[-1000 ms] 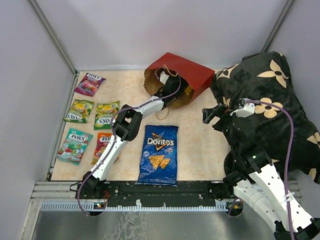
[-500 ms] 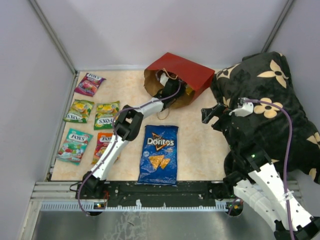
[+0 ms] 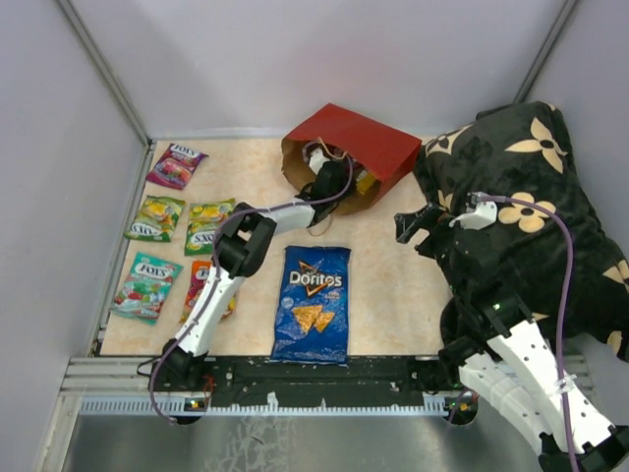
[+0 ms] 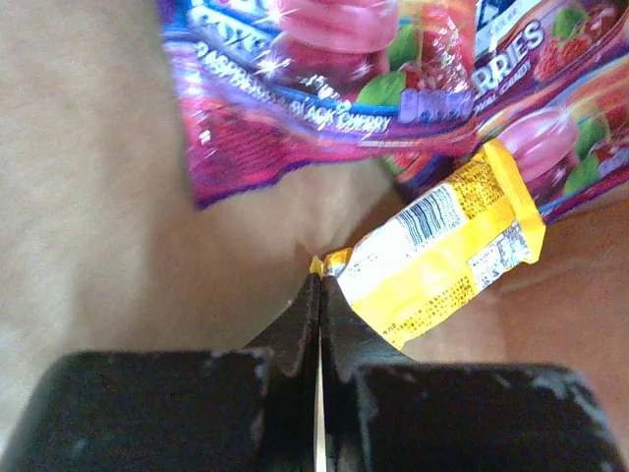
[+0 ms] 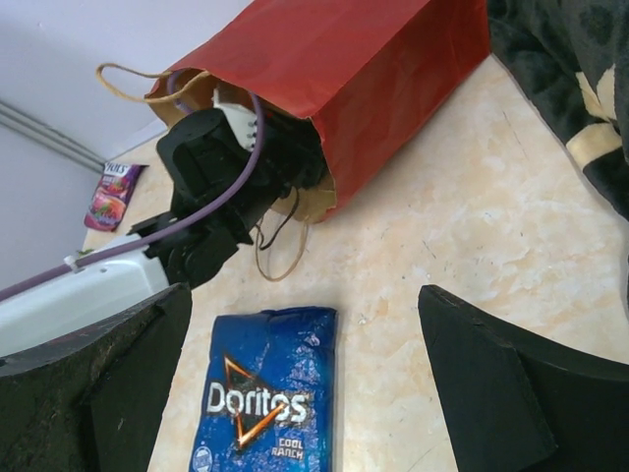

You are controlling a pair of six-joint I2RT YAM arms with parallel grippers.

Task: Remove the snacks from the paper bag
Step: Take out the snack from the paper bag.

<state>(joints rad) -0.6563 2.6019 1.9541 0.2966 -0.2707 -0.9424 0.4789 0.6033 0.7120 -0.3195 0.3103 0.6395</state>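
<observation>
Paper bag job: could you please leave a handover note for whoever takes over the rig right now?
Left gripper: shut on the yellow pack's corner, inside the paper bag.
Right gripper: open, idle by the cushion.
Done: Doritos and five candy packets lie on the table.
To do: pull out the yellow pack, then the purple packets in the bag.

The paper bag (image 3: 378,152) is matt, the Doritos bag (image 3: 313,305) glossy plastic film.

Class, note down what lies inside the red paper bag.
Inside the paper bag: the left gripper, jaws shut on a yellow packet, with purple candy packets beyond it. Whatever lies under those packets is covered.
</observation>
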